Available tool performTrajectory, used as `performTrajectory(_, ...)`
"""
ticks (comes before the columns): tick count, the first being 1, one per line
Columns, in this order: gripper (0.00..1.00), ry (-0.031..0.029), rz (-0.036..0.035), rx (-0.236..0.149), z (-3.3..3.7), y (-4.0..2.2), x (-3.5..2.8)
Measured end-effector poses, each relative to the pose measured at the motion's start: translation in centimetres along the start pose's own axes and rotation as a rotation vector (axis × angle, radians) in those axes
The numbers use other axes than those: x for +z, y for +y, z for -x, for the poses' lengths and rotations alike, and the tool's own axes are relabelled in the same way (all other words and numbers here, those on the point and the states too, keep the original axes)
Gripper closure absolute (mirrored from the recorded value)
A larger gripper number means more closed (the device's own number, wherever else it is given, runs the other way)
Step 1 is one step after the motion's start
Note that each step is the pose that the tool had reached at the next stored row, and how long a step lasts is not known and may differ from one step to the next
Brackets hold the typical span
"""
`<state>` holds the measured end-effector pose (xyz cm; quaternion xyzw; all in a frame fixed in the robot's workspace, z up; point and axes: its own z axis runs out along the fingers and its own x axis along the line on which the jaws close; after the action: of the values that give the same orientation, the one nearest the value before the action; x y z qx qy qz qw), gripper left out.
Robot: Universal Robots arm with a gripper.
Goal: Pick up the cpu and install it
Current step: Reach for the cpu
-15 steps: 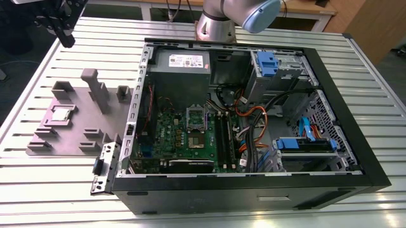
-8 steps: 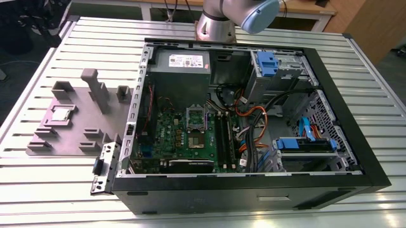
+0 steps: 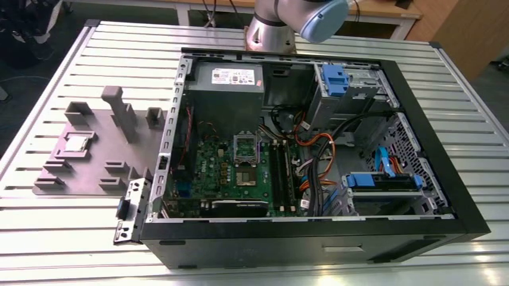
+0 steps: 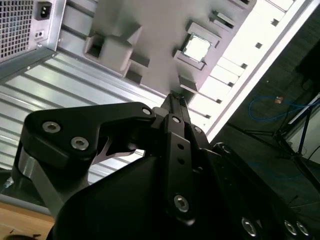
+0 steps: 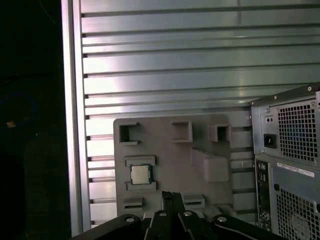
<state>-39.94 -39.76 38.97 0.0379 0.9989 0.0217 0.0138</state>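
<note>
cpu (image 3: 77,143) on tray (image 3: 89,173) | tray at exterior view's left of case (image 3: 318,245) | both on table (image 3: 47,238)

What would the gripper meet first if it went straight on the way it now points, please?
The gripper would probably meet the grey fixture plate, beside the cpu; depth is unclear.

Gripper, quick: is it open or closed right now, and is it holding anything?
Gripper: closed, fingertips together, holding nothing. The cpu lies apart from it on the grey fixture plate.
</note>
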Motion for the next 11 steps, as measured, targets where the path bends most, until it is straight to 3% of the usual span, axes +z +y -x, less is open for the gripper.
performTrajectory(8,0.89,0.0000,0.0000,0.000,-3.62,-0.24,0.00)
performTrajectory(11,0.89,0.0000,0.0000,0.000,-4.10,-0.29,-0.01)
